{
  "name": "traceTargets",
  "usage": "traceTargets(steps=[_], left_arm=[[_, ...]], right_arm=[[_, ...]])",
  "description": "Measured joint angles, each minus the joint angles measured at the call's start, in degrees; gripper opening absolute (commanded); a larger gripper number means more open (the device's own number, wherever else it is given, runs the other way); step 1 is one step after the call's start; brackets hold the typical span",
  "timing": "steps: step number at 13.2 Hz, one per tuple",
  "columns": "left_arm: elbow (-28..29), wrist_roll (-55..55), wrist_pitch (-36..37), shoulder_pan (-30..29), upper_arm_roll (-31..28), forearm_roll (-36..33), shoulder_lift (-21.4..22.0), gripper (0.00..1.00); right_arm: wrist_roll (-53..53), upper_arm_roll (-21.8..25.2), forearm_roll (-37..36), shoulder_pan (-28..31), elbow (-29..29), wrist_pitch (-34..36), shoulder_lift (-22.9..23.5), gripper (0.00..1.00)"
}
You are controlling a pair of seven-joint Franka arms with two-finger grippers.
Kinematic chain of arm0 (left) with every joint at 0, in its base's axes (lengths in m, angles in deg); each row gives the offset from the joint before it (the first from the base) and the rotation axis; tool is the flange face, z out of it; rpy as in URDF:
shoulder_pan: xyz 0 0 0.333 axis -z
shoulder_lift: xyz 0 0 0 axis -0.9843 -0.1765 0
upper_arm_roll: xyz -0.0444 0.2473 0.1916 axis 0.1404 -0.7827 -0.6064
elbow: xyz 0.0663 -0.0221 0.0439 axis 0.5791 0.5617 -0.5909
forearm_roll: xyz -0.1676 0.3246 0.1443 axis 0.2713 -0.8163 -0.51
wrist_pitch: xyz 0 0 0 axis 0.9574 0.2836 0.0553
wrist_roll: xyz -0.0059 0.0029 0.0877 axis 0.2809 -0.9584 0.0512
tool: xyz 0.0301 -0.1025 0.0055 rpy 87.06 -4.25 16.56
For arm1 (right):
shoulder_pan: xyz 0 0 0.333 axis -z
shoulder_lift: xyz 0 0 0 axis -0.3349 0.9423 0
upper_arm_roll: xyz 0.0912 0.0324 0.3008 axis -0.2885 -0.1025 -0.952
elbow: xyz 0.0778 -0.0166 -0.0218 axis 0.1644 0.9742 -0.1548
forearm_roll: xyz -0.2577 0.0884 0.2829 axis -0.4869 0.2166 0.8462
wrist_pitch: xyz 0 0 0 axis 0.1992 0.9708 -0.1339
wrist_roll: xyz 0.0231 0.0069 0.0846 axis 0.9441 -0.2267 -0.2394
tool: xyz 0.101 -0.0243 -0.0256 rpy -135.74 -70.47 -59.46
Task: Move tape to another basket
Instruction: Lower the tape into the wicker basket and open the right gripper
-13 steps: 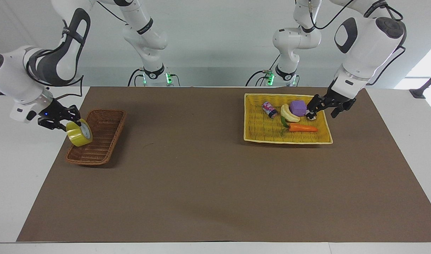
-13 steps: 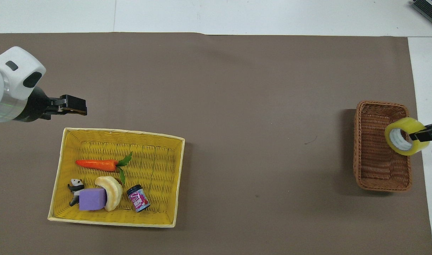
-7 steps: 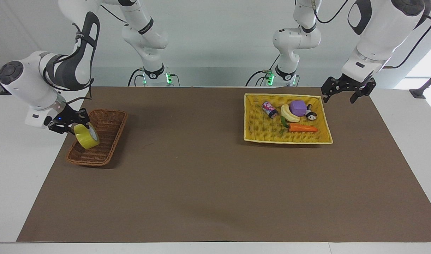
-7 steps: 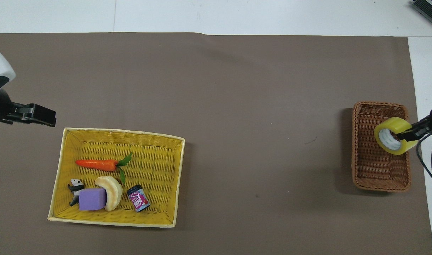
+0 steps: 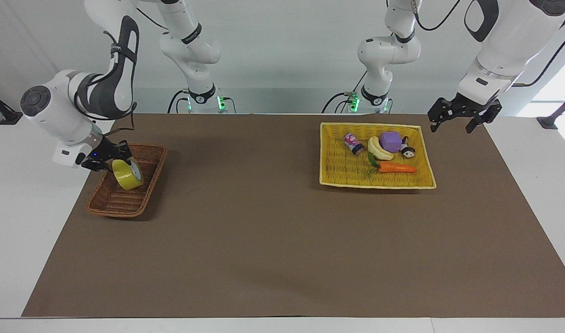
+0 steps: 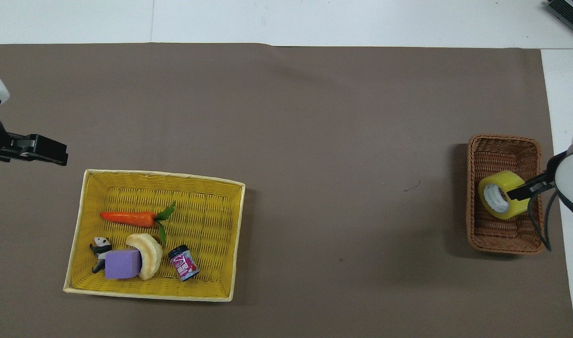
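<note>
The yellow tape roll (image 5: 128,174) is held on edge in my right gripper (image 5: 119,162), whose fingers are starting to open. It hangs low over the middle of the brown wicker basket (image 5: 118,203) at the right arm's end of the table. Whether it touches the basket's floor I cannot tell. In the overhead view the tape (image 6: 501,201) sits inside the outline of the basket (image 6: 500,152), with the right gripper (image 6: 518,191) reaching in over the rim. My left gripper (image 5: 462,121) is open, empty and raised over the mat by the yellow tray's corner; it also shows in the overhead view (image 6: 51,155).
The shallow yellow woven tray (image 5: 331,178) at the left arm's end holds a carrot (image 5: 397,168), a banana (image 5: 378,149), a purple block (image 5: 390,141), a small can (image 5: 354,144) and a panda figure (image 5: 407,149). A brown mat (image 5: 263,222) covers the table.
My right gripper has carried the tape from the basket's outer rim inward and lower, over the basket's middle. My left gripper has lifted away from the yellow tray and now hangs beside it.
</note>
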Motion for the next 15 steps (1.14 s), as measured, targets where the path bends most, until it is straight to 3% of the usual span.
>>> traceTargets(steps=[7,11,15], left_arm=[[0.0,0.0,0.0,-0.4,-0.1,0.0,0.0,1.00],[-0.1,0.0,0.0,-0.4,-0.1,0.0,0.0,1.00],[-1.6,0.0,-0.1,-0.5,0.1,0.0,2.1,1.00]], right_arm=[[9.3,-0.4,1.5,-2.6,-1.6,0.1,-1.3,1.00],[27.1,-0.6,1.4,-8.6,-6.8,0.2,-2.3,1.00],[43.4,-0.8,1.4,-12.5,-8.3,1.4,-5.0,1.00]])
